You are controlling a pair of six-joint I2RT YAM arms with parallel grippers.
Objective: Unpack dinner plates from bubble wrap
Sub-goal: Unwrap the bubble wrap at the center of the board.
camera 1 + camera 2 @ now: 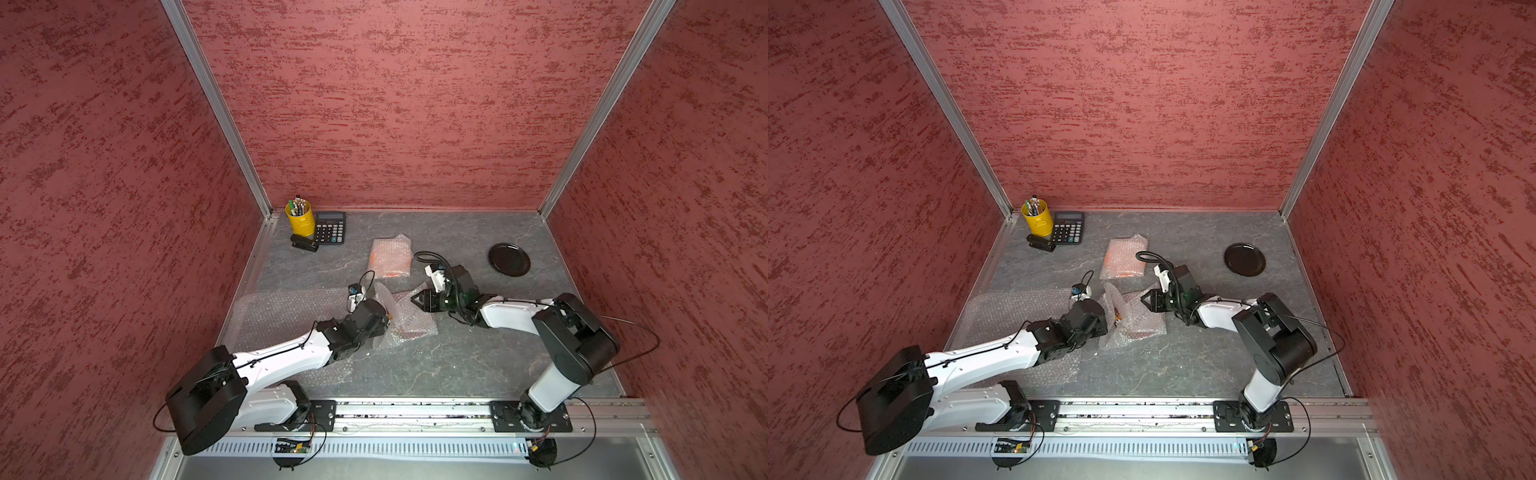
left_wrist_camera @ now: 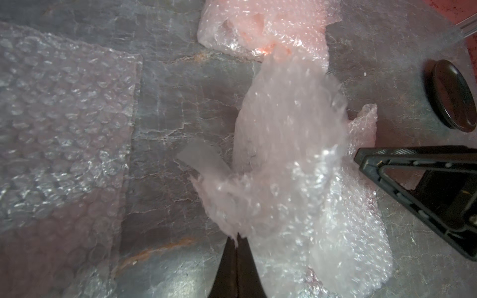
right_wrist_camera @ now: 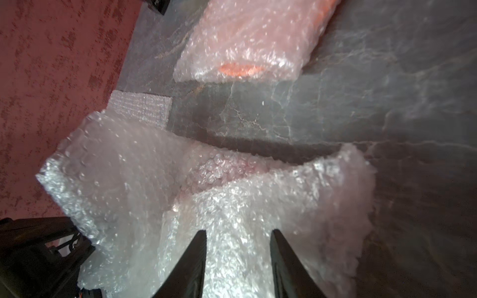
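I have the left gripper (image 2: 236, 241) clamped tight on a flap of wrap (image 2: 284, 154), pulled up off the bundle (image 1: 411, 322) at mid table (image 1: 457, 365). In both top views the wrist hides its fingertips. The right gripper (image 3: 238, 230) comes at the same bundle from the right, part open, with its fingers (image 3: 200, 258) on either side of a ridge of wrap. I cannot tell whether they touch it. Red shows through the bundle. The black plate (image 1: 509, 259) lies bare at the far right, well apart. The orange plate (image 3: 241, 69) sits wrapped just beyond the bundle. A flat loose sheet (image 1: 282, 311) lies to the left, partly under my left arm.
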